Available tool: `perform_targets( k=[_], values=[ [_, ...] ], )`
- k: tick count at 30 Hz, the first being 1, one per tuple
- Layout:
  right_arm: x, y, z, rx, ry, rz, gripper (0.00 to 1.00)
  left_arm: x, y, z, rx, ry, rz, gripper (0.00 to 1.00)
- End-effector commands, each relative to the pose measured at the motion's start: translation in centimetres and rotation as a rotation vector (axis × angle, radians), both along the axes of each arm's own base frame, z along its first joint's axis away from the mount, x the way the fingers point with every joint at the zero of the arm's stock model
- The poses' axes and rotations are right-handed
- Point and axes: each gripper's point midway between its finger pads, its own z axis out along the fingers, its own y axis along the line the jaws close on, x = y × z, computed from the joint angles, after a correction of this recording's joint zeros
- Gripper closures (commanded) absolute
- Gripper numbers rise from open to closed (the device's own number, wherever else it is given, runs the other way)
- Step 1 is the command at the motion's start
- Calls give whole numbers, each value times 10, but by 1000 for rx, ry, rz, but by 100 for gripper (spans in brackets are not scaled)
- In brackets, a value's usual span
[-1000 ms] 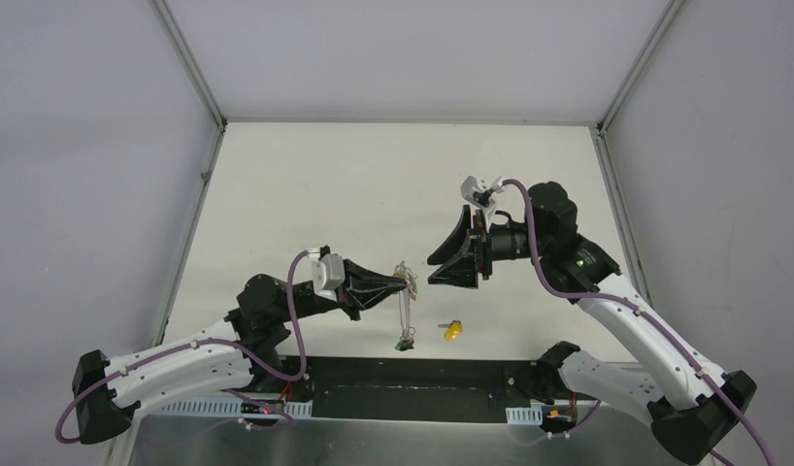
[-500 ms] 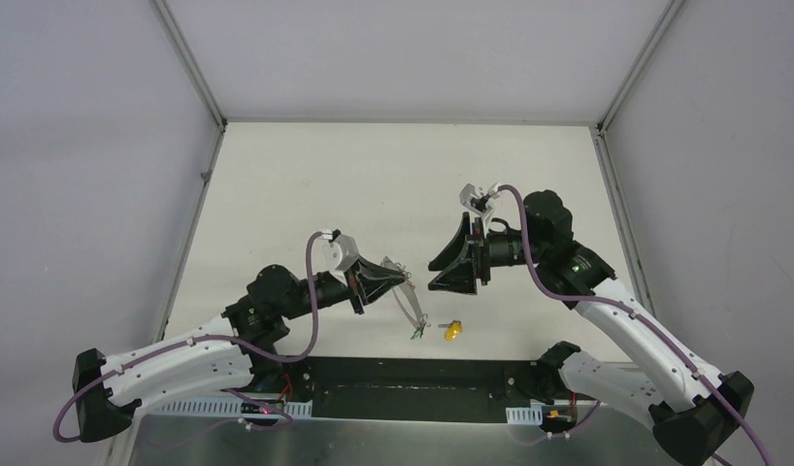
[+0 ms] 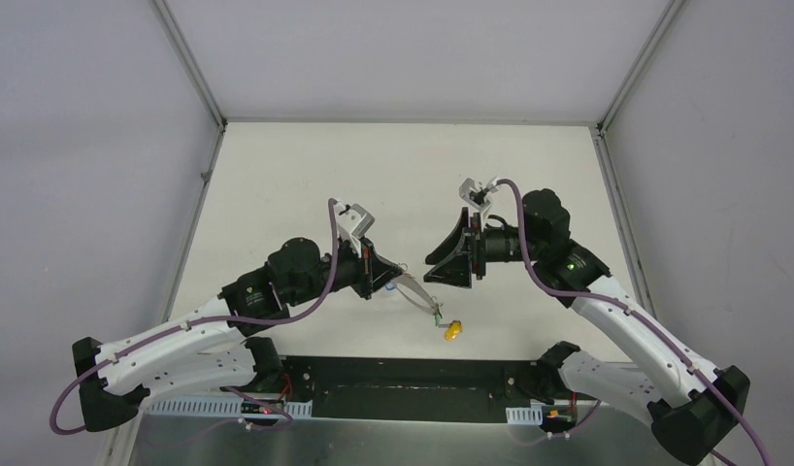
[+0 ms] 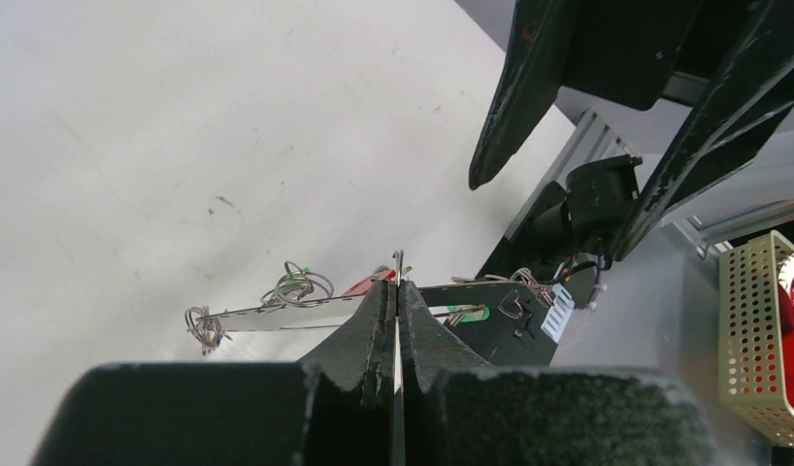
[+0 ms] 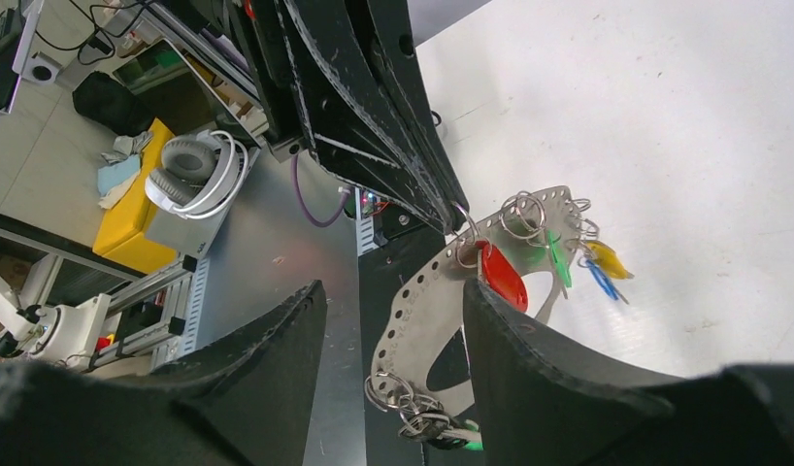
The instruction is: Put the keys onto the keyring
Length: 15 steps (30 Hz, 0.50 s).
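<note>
Left gripper [image 3: 385, 280] is clenched on the keyring [image 5: 405, 316], pinching the flat grey perforated band near the middle of its arc and holding it above the bench [image 3: 306, 184]. From the left wrist view the band is seen edge-on, sticking out to both sides of the shut fingers [image 4: 374, 311]. Small wire rings hang on the band, and with them a red-headed key [image 5: 500, 277] just beside the grip, then a green tag [image 5: 558, 254] and a blue one [image 5: 599, 280] farther along. A yellow key [image 3: 452, 331] lies on the bench under the keyring's far end; whether the two touch cannot be told. Right gripper [image 3: 427, 272] is released, jaws spread wide, facing the left gripper and hovering near the keyring with the band's curve showing between its fingers [image 5: 267, 379], not touching it.
</note>
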Motion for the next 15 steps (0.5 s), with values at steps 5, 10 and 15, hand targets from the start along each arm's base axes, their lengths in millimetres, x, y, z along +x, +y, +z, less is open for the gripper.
perform_targets(
  k=[5,10,15],
  values=[
    [10,6,11,39,-38,-11,58,-3,7,24,-46,14,23,100],
    [13,11,10,46,-27,10,61,-5,6,22,-35,13,5,100],
    [14,14,2,35,3,22,58,-5,5,14,-4,25,4,100]
  ],
)
